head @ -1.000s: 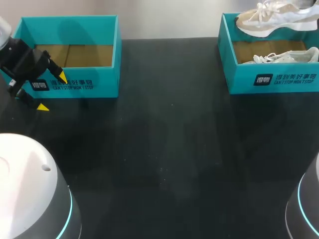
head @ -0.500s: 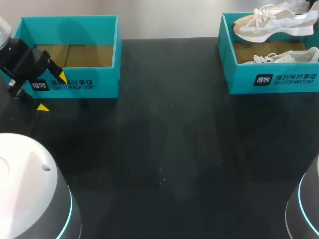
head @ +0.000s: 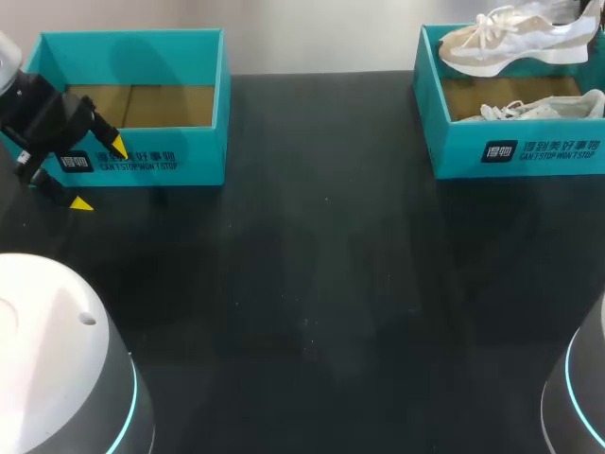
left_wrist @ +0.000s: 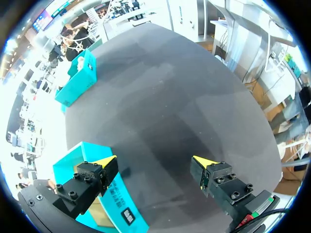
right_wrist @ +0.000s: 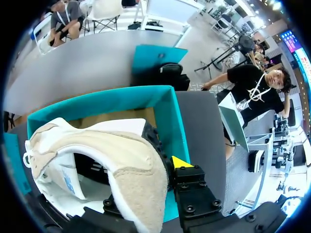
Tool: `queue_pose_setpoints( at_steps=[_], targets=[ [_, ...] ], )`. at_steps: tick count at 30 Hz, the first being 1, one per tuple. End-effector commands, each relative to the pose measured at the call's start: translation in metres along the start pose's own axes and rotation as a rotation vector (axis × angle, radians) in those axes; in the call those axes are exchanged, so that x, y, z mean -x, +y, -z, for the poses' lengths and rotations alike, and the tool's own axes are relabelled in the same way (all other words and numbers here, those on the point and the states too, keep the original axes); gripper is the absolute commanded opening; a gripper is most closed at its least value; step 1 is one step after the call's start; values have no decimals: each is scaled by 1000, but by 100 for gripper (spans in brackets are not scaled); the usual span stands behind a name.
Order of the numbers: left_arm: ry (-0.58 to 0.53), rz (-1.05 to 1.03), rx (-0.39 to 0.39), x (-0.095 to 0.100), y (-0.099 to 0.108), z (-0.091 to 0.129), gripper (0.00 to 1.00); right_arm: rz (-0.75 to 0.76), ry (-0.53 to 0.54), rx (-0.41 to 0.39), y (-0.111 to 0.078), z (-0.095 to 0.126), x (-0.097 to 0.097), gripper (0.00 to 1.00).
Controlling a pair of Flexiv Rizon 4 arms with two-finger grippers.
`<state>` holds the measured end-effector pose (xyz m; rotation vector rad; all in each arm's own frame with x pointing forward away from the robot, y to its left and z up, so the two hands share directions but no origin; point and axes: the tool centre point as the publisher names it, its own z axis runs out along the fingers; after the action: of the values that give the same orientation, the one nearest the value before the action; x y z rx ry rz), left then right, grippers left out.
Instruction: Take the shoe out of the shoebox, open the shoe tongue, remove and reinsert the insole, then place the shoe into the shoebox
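Teal shoebox (head: pixel 456 159), black front print (head: pixel 544 149); right gripper (right_wrist: pixel 151 169) holds beige shoe (head: pixel 510 43).

Soft, even light falls from above in the head view. The black tabletop (head: pixel 312 284) shows only a faint pale sheen and no hard glare. The left shoebox (head: pixel 132 161) casts 1 thin, soft shadow along the foot of its front wall, and a dim patch lies on its inner far wall. The raised shoe (head: pixel 510 43) is brightly lit. In the left wrist view the tabletop looks pale grey under strong light, crossed by darker bands. In the right wrist view deep shadow sits under the shoe's arch.
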<state>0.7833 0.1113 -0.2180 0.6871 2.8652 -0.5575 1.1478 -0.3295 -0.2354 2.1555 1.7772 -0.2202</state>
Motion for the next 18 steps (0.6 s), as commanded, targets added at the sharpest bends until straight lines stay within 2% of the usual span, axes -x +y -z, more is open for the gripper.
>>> queue_pose_setpoints(
  at_steps=[1, 18],
  targets=[
    [1, 0, 4, 0, 0, 0, 100, -2, -2, -13, 10, -8, -1, 0],
    [1, 0, 4, 0, 0, 0, 100, -13, -12, -32, 20, -28, 4, 0]
  ],
)
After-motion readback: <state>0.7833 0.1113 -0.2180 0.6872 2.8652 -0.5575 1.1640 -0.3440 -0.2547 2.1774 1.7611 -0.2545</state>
